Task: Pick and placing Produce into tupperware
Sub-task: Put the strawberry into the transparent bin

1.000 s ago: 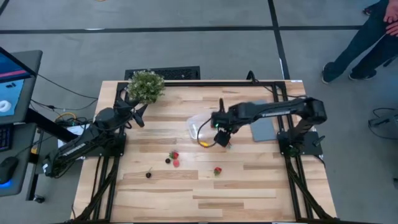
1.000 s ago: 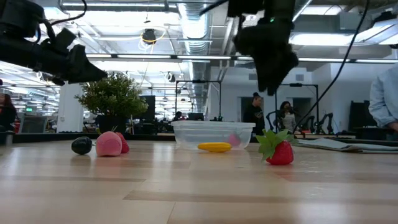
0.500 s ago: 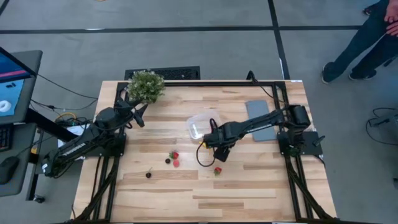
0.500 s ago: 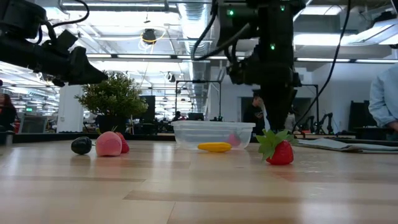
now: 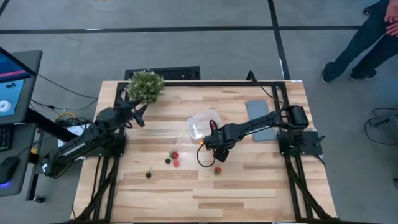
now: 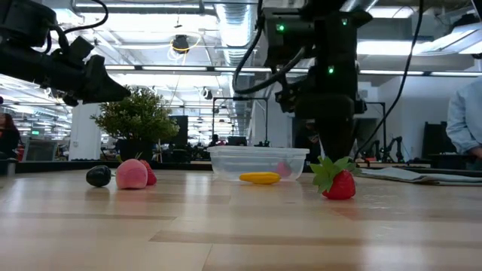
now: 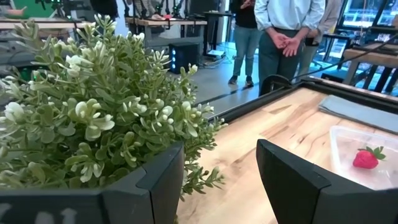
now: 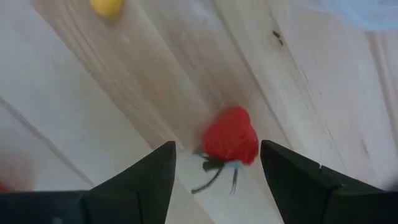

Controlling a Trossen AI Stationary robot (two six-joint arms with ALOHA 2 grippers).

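My right gripper (image 5: 219, 157) hangs low over the wooden table (image 5: 261, 180), its fingers spread wide and holding nothing. In my right wrist view, a red strawberry (image 8: 231, 137) with a green top lies on the boards between the two dark fingers (image 8: 143, 180), not touched by either. From above, this same strawberry sits just in front of the gripper, toward the table's near edge.

Farther back, the clear tupperware (image 5: 203, 124) stands near the middle of the table. One strawberry piece (image 7: 367, 158) lies inside it. A yellow-orange piece (image 6: 260, 178) lies on the table beside the tub's near wall.

To the left sit more red pieces (image 5: 175, 158) and two dark berries (image 5: 148, 175).

My left gripper (image 5: 138, 112) waits at the far left, fingers apart, beside a bushy potted plant (image 5: 146, 86).
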